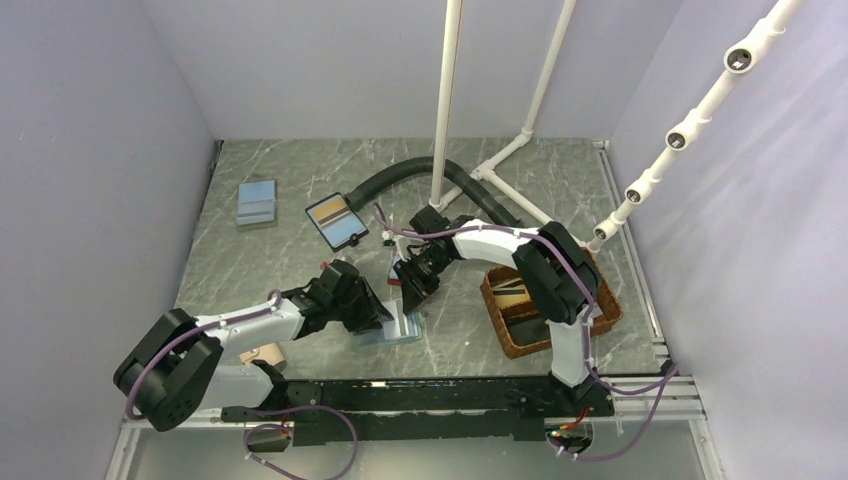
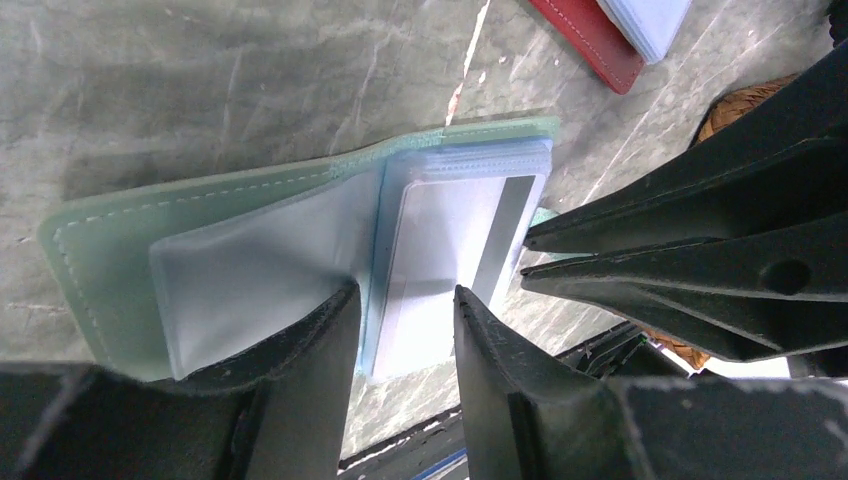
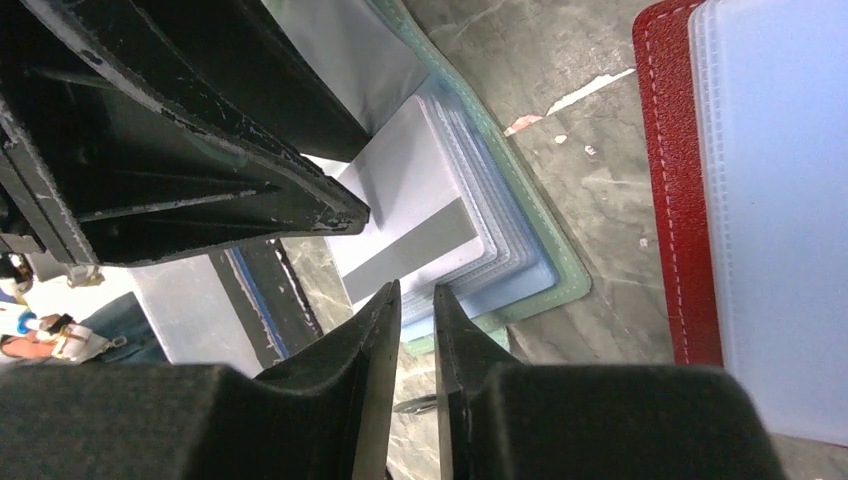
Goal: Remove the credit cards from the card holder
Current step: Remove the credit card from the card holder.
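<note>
Card holder (image 2: 105, 270) lies open and flat on the table (image 1: 300, 170), close to the front edge, between my two arms: teal cover underneath, clear sleeves (image 2: 250, 280) fanned on top. The top sleeve on one half shows a pale card (image 2: 450, 230) with a dark stripe, inside its pocket as far as I can tell. My left gripper (image 2: 405, 295) hangs over the holder from the near-left side, jaws partly apart. One finger is over the loose sleeve flap, the other over the card's sleeve, and nothing is clamped between them. My right gripper (image 3: 412, 292) meets the outer edge of the sleeve stack from the opposite side, jaws at a narrow slit; I cannot tell whether a card or sleeve edge is caught there. Just beyond, across a strip of bare table, lies a red-edged holder (image 3: 665, 150) with pale sleeves. To the right is a wicker basket (image 1: 500, 325). Farther back left are a black-edged holder (image 1: 337, 220), then a blue-grey stack (image 1: 257, 203). At the back are a black hose (image 1: 390, 178) and white pipes (image 1: 445, 100).
</note>
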### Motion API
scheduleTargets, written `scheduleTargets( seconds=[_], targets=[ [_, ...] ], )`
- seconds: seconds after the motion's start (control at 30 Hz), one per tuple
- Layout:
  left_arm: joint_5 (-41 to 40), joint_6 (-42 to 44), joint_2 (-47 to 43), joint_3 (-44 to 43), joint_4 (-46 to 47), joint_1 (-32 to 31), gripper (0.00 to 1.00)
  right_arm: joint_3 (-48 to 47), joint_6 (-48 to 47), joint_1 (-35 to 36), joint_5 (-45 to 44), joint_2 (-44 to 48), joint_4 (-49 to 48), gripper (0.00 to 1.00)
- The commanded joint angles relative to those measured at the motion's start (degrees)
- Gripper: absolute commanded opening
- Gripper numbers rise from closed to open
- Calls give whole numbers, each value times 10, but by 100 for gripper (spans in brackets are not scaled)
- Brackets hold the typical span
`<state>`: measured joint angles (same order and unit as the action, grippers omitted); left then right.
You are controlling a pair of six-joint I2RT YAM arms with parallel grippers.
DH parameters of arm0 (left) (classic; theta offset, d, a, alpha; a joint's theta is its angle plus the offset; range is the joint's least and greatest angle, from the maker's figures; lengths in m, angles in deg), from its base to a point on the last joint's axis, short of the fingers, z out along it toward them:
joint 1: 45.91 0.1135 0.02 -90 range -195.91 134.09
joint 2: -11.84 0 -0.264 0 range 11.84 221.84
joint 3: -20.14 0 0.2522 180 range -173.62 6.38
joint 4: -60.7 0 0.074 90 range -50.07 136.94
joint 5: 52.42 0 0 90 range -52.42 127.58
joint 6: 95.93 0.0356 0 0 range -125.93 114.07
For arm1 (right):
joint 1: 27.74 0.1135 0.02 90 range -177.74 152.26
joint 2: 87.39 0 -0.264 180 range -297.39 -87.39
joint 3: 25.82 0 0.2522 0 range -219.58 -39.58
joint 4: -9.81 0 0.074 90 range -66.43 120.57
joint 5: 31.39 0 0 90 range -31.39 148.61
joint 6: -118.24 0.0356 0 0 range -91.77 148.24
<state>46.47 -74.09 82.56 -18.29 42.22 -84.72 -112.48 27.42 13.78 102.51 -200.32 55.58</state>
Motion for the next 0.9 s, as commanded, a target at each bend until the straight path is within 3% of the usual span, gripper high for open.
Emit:
scheduleTargets(
  seconds=[0.0,0.1,0.23,0.33,0.6,0.7,0.87],
  targets=[
    [16,8,28,6,25,4,45,-12,7,10,15,-9,-16,20],
    [22,9,40,6,37,3,45,-14,7,21,-3,-17,-13,15],
    [30,12,46,4,43,3,44,-27,7,31,-44,-34,1,0],
    [36,12,47,7,67,5,43,-31,7,36,-73,-43,7,0],
    [47,1,37,30,113,11,24,-40,5,60,-89,-56,15,0],
    [52,3,36,31,119,16,0,-45,4,69,-85,-64,17,0],
    [63,10,8,48,141,21,0,-42,0,71,-119,-68,23,0]
  ],
)
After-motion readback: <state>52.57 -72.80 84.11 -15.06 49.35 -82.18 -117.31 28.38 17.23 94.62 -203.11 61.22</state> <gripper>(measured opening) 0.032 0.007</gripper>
